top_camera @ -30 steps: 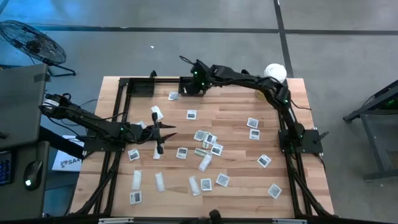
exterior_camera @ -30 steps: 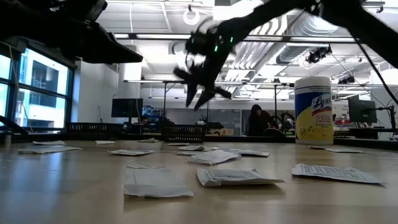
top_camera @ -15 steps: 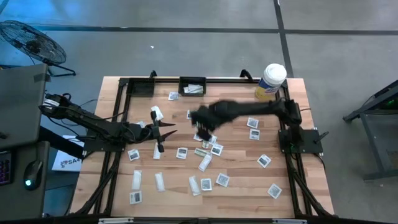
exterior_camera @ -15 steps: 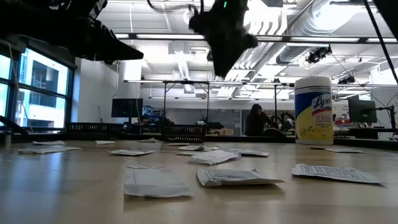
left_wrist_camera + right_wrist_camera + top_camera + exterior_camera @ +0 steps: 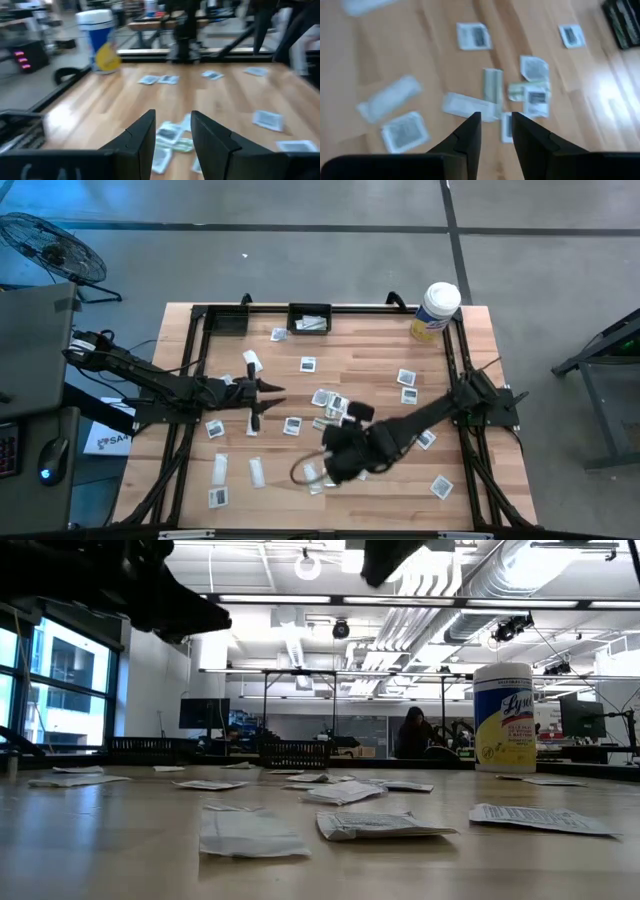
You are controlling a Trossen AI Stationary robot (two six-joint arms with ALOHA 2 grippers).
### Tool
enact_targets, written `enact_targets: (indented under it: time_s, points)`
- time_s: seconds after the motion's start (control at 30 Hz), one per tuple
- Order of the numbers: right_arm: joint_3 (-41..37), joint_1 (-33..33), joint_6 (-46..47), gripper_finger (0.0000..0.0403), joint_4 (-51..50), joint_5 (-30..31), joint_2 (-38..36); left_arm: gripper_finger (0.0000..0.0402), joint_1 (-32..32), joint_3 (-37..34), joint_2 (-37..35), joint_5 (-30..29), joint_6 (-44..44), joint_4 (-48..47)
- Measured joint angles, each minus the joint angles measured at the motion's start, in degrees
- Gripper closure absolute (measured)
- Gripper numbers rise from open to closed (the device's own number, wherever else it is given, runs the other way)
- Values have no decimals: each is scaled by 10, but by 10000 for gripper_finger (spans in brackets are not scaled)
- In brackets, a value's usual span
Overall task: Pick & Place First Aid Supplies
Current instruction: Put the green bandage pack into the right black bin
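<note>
Swung from twelve-o'clock bin [image 5: 310, 320] to packets [image 5: 330, 442] at six; right gripper [image 5: 322, 470] fingers apart, empty; next pick.

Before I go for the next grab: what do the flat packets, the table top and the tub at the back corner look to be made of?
Packets: likely paper or thin film, matte white; they lie flat with crinkled edges. Table top: wood, laid in butcher-block strips with a light sheen. Tub: probably smooth plastic, white with a yellow printed label.

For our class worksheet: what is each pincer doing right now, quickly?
Left pincer: open, narrow gap, holding nothing.
Right pincer: open, narrow gap, empty, above the packets.
</note>
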Motion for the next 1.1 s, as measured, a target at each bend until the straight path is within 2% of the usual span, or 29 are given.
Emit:
enact_targets:
  time_s: [0.17,0.37,0.73,1.0,1.1]
  points:
    - [0,29,-4,280,46,12,6,280,0,0,0,27,3,2]
    - [0,39,10,262,77,-29,37,280,0,0,0,27,3,-3]
    - [0,42,-1,259,162,-78,112,280,0,0,0,30,3,-2]
    - [0,24,-57,256,175,-81,124,280,0,0,0,30,3,-3]
    - [0,13,-27,256,158,-59,128,280,0,0,0,29,3,-5]
